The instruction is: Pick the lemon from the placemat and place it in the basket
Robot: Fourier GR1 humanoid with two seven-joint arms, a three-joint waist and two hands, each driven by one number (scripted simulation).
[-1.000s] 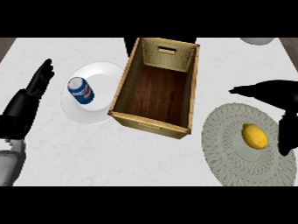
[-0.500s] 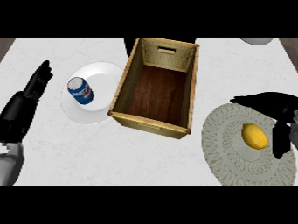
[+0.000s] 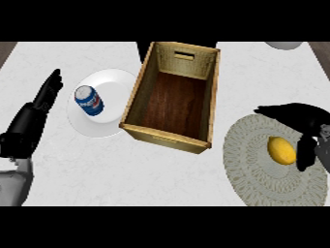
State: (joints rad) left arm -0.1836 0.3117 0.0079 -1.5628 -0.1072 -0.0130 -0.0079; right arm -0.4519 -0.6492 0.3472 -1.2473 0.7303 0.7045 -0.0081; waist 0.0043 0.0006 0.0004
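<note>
A yellow lemon [image 3: 282,149] lies on the round grey woven placemat [image 3: 263,181] at the right. My right hand [image 3: 303,119] hovers over the placemat's upper right, fingers relaxed and spread toward the left, thumb hanging down just right of the lemon; it holds nothing. The wooden basket [image 3: 173,98] with a dark inner floor stands in the middle, holding nothing. My left hand [image 3: 32,116] rests open at the left edge, fingers pointing up.
A white plate [image 3: 105,124] left of the basket carries a blue can [image 3: 89,100] standing upright. Part of a grey bowl [image 3: 285,45] shows at the top right edge. The counter is white marble.
My right hand has come down and back toward the lemon, its thumb now beside the fruit. The left hand, lemon and basket have kept their places.
</note>
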